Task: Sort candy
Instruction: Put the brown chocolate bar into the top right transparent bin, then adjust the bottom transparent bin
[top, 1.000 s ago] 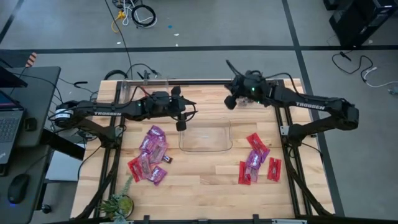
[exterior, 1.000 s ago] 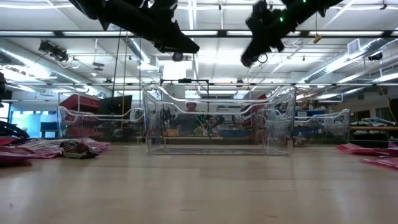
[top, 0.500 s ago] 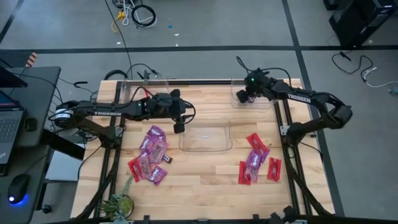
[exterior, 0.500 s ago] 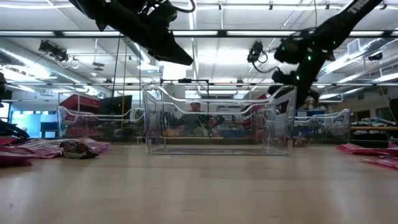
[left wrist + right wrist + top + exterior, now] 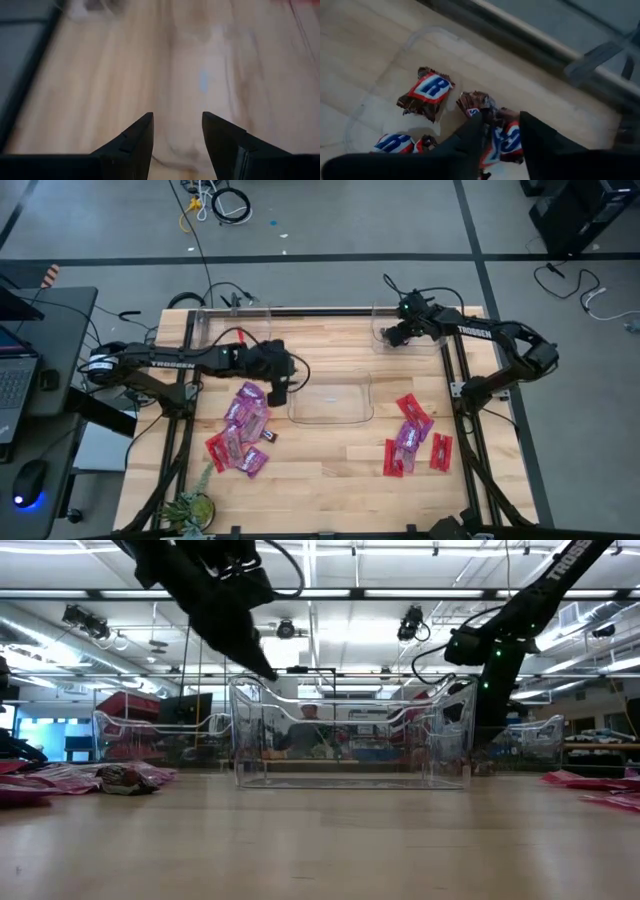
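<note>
Purple, red and dark candy packets lie flat in two piles, the left pile [image 5: 243, 428] and the right pile [image 5: 412, 438]. My left gripper [image 5: 278, 387] hangs open above the table, just beyond the left pile and beside the middle clear bin [image 5: 330, 400]; its wrist view shows that clear bin on the wood past my left gripper [image 5: 177, 125]. My right gripper [image 5: 392, 335] reaches down into the far-right clear bin [image 5: 408, 330]. My right gripper [image 5: 500, 132] is opening around a brown candy with a red, white and blue label. Several like candies [image 5: 427, 90] lie on that bin's floor. My right gripper has the brown labelled candy [image 5: 496, 136] loose between its two fingers, which come from above and slant down into the far-right bin. The wrapper's crimped end [image 5: 472, 101] sticks out past the fingertips. Whether the candy touches the bin floor I cannot tell.
A third clear bin [image 5: 235, 325] stands at the far left of the table. The middle bin [image 5: 350, 735] fills the centre of the low view. A small plant [image 5: 190, 505] sits at the near left corner. Bare wood lies between the two piles.
My right gripper has swung toward the table's far right corner, tipped down and lowered into the far-right bin. My left gripper has moved toward the near edge and down, to just beyond the left candy pile.
</note>
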Available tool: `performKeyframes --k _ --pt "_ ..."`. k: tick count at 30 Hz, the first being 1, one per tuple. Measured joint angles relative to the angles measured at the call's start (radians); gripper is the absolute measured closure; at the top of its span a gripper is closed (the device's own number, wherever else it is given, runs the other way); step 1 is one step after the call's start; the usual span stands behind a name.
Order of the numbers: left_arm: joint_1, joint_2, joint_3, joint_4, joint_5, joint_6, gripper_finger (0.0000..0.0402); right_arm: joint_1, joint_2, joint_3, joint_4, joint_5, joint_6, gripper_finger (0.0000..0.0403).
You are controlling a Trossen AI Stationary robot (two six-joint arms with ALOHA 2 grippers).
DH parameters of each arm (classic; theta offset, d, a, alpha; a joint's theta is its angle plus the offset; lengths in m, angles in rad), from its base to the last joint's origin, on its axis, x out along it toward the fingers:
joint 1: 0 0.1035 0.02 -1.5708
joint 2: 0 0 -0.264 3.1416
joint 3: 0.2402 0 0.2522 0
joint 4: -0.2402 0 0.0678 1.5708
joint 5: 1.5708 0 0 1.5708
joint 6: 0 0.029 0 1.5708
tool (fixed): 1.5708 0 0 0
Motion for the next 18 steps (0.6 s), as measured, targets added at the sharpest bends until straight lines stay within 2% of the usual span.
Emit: performKeyframes --k 7,13,15,18 --pt "-0.105 -0.005 0.005 -0.245 0.001 -0.067 0.0231 0.032 -0.122 0.0 -0.023 0.001 -0.114 0.0241" --pt "-0.225 -0.005 -0.003 -0.34 0.077 -0.126 0.0231 0.075 -0.272 0.0 -0.022 0.001 -0.146 0.0226" --pt "-0.251 -0.011 -0.001 -0.323 0.057 -0.128 0.0231 0.082 -0.32 0.0 -0.02 0.001 -0.145 0.0224" --pt "-0.27 -0.017 0.001 -0.33 -0.035 -0.127 0.0231 0.097 -0.379 0.0 -0.008 0.002 -0.145 0.0225"
